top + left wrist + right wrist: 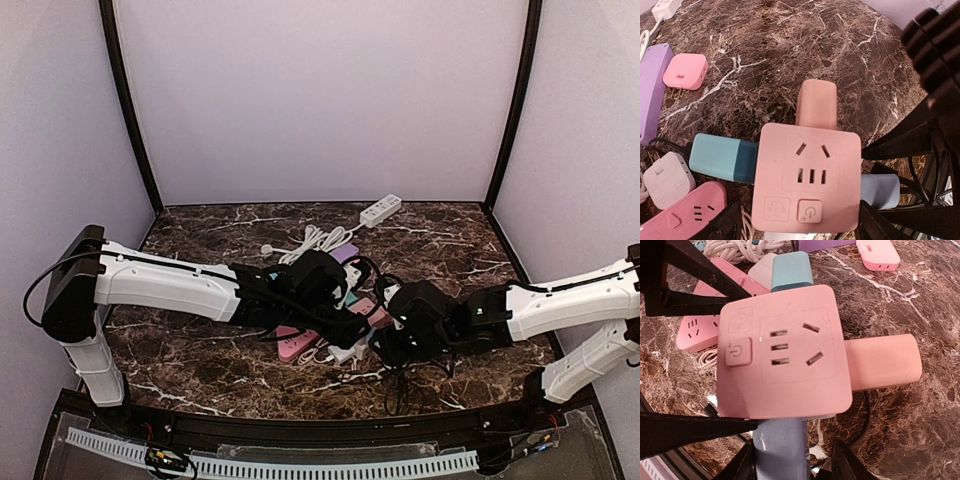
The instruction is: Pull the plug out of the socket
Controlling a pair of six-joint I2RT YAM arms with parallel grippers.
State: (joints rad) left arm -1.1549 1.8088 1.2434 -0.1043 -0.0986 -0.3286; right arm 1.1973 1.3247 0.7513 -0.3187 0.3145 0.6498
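A pink cube socket [810, 180] [785, 350] sits mid-table [366, 308]. Plugs stick out of its sides: a salmon plug [816, 102] [882, 362], a teal plug [722, 157] [791, 270] and a blue-grey plug [880, 190] [780, 450]. My left gripper [795, 227] [352, 318] is closing on the cube, one finger on each side. My right gripper [790, 460] [388, 335] straddles the blue-grey plug. Its left finger [740, 462] touches the plug; a gap shows at the right finger [845, 462]. The plug is still seated in the cube.
A pink power strip [297, 345] [685, 215], a white adapter [667, 180], a purple strip [650, 90] and a small pink adapter [685, 71] lie to the left. A white cable coil [315, 240] and a white strip [381, 209] lie behind. Black cables [395, 385] trail forward.
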